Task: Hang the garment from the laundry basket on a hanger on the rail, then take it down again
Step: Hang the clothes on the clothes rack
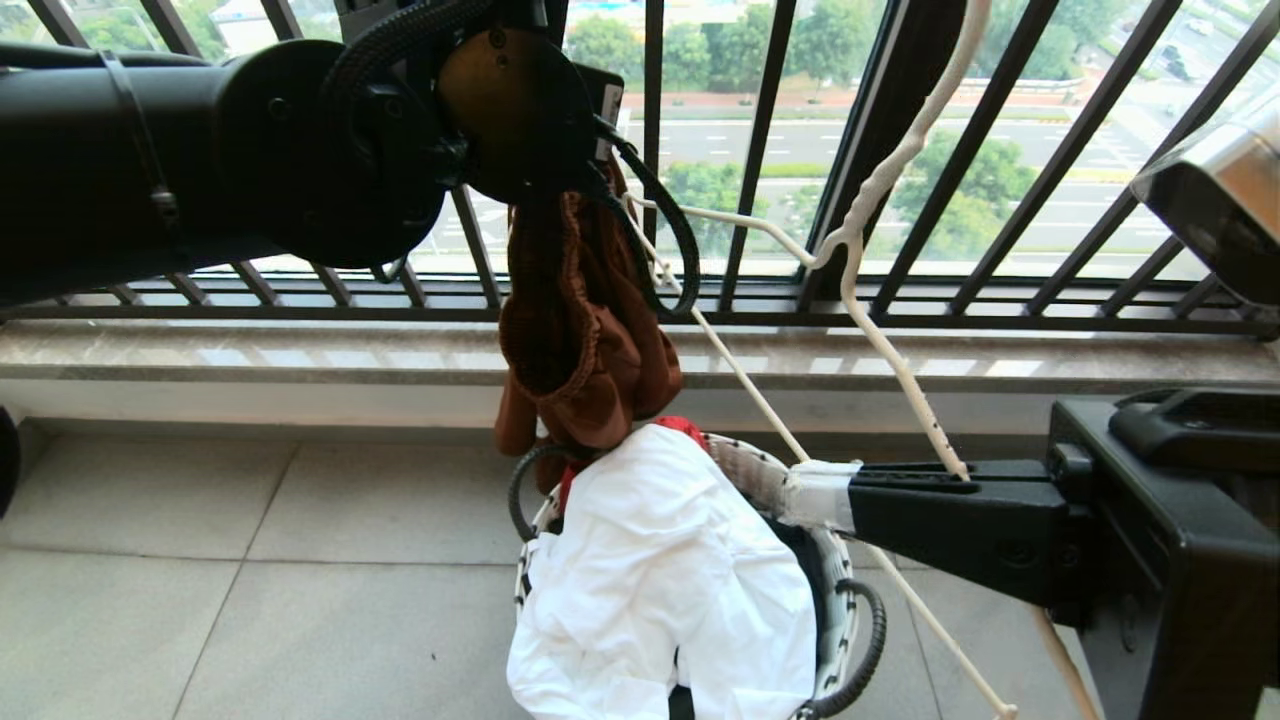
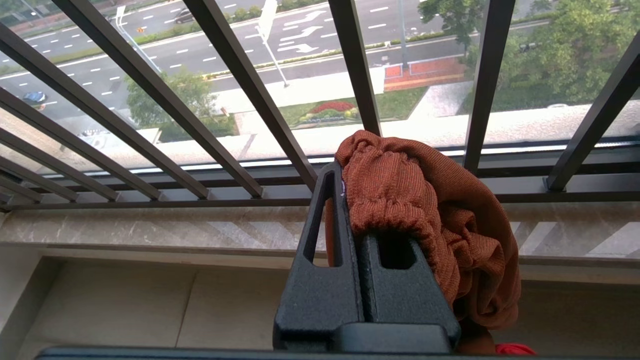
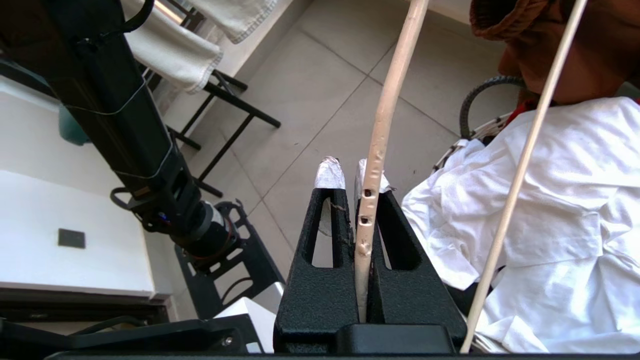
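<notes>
The garment (image 1: 580, 330), rust-brown shorts, hangs bunched from my left gripper (image 2: 345, 172), which is shut on its gathered waistband (image 2: 400, 200) above the laundry basket (image 1: 850, 620). In the head view that gripper's fingers are hidden behind the wrist and the cloth. My right gripper (image 1: 815, 495) comes in from the right beside the basket. Its taped tips (image 3: 348, 175) are shut on one sloping arm of the cream-white hanger (image 1: 880, 200). The hanger (image 3: 385, 110) stands tilted, hook upward, and its far arm reaches behind the shorts. The rail is out of view.
A white cloth (image 1: 660, 580) is draped over the basket, with a bit of red cloth (image 1: 680, 428) at its top. The black balcony railing (image 1: 760, 150) and a marble sill (image 1: 300, 355) stand close behind. A folding rack with towels (image 3: 170, 50) stands on the tiled floor.
</notes>
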### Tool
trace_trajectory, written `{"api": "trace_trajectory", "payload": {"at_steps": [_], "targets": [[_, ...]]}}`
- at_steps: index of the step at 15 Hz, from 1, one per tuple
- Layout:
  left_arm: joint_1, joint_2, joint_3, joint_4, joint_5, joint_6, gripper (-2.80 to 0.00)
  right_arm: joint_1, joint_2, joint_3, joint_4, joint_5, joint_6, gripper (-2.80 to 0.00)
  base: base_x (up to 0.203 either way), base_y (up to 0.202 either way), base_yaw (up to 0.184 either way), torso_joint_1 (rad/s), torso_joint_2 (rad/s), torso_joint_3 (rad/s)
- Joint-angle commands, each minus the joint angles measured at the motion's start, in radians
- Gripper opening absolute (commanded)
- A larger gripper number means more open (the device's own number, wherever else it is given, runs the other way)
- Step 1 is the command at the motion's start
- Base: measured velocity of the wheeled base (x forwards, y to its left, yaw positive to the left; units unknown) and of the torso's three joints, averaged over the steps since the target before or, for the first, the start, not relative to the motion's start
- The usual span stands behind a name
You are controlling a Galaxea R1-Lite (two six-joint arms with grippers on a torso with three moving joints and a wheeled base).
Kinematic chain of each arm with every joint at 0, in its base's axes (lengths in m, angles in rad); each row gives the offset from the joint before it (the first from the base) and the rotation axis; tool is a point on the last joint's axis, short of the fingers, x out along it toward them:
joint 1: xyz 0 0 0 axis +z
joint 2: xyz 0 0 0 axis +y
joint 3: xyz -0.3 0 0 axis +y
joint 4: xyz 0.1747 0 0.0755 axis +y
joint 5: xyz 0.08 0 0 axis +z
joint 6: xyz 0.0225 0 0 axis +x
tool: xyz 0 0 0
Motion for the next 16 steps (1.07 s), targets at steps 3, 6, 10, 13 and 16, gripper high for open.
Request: {"api": "trace_trajectory", "payload": {"at_steps": [3, 6, 10, 13, 16], "targets": [[0.004, 0.028, 0.000, -0.055, -0.032, -0.012, -2.80, 0.014, 0.021, -0.002, -0.004, 0.002, 0.014, -2.80, 0.000, 0.000, 0.000, 0.000, 0.00, 0.000], [0.020, 0.044, -0.001, -0.090, -0.070, -0.012, -2.80, -0.052, 0.021, -0.009, -0.005, 0.003, 0.008, -2.80, 0.000, 0.000, 0.000, 0.000, 0.00, 0.000], [0.064, 0.034, 0.000, -0.129, -0.097, -0.008, -2.80, -0.165, 0.039, -0.007, -0.043, 0.031, -0.034, -2.80, 0.000, 0.000, 0.000, 0.000, 0.00, 0.000], [0.093, 0.015, -0.001, -0.131, -0.098, -0.005, -2.80, -0.246, 0.066, -0.010, -0.049, 0.118, -0.071, -2.80, 0.000, 0.000, 0.000, 0.000, 0.00, 0.000], [0.117, 0.019, 0.000, -0.165, -0.098, -0.004, -2.80, -0.244, 0.077, -0.043, -0.047, 0.150, -0.094, -2.80, 0.000, 0.000, 0.000, 0.000, 0.00, 0.000]]}}
